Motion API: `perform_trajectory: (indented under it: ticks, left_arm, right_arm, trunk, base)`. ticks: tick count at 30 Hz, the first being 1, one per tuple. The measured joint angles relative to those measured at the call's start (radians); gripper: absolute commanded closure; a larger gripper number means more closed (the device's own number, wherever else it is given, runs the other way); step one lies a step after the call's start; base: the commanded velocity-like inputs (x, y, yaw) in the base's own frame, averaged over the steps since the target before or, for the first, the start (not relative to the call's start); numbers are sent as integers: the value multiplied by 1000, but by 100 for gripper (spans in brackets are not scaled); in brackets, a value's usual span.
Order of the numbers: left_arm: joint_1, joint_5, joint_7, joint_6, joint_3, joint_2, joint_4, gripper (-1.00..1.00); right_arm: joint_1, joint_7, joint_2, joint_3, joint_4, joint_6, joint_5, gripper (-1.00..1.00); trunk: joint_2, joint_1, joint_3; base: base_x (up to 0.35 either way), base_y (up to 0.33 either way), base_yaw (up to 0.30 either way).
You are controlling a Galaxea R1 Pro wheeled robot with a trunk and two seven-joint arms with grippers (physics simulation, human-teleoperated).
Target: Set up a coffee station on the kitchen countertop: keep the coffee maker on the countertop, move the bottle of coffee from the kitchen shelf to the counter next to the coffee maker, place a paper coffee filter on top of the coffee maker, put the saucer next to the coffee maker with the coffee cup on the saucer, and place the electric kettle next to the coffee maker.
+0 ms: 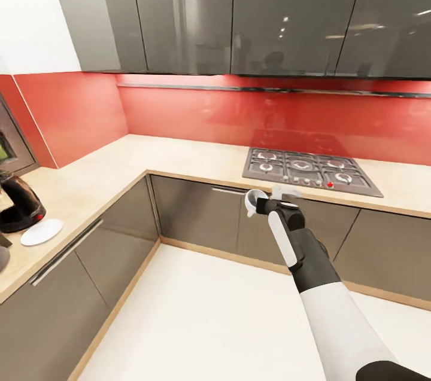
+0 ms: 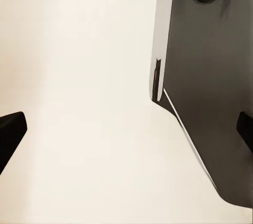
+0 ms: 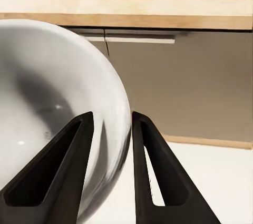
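My right gripper [image 1: 267, 200] hangs in front of the cabinet fronts below the hob, shut on the white coffee cup [image 1: 254, 200]. In the right wrist view one finger [image 3: 63, 166] sits inside the coffee cup [image 3: 47, 97] and the other outside, pinching its wall. On the kitchen countertop [image 1: 179, 159], at the far left, the white saucer [image 1: 42, 231] lies flat beside the dark electric kettle [image 1: 19, 206] with its red switch. My left gripper [image 2: 126, 132] is open over the pale floor, with nothing between its fingertips.
A steel gas hob [image 1: 308, 170] is set into the back run of the L-shaped counter, under glossy grey wall cabinets [image 1: 239, 10] and a red backsplash. A grey object [image 1: 3, 256] is cut off at the left edge. Pale open floor [image 1: 209, 321] lies between the counter runs.
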Motion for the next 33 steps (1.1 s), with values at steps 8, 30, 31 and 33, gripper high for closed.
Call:
perform_trajectory:
  ticks: [8,30,31,33]
  left_arm:
    - [0,0,0,-1,0,0,-1,-100]
    - [0,0,0,-1,-4,-5,-1,-100]
    - [0,0,0,-1,-4,-5,-1,-100]
    - [0,0,0,-1,-4,-5,-1,-100]
  right_arm:
    - [0,0,0,0,0,0,0,100]
    - [0,0,0,0,0,0,0,100]
    - [0,0,0,0,0,0,0,100]
    - [0,1,0,0,0,0,0,100]
  trunk:
    - [0,0,0]
    - [0,0,0]
    - [0,0,0]
    - [0,0,0]
  base:
    - [324,-61,274]
    - [300,-152,275]
    - [283,-207,276]
    - [283,-207,276]
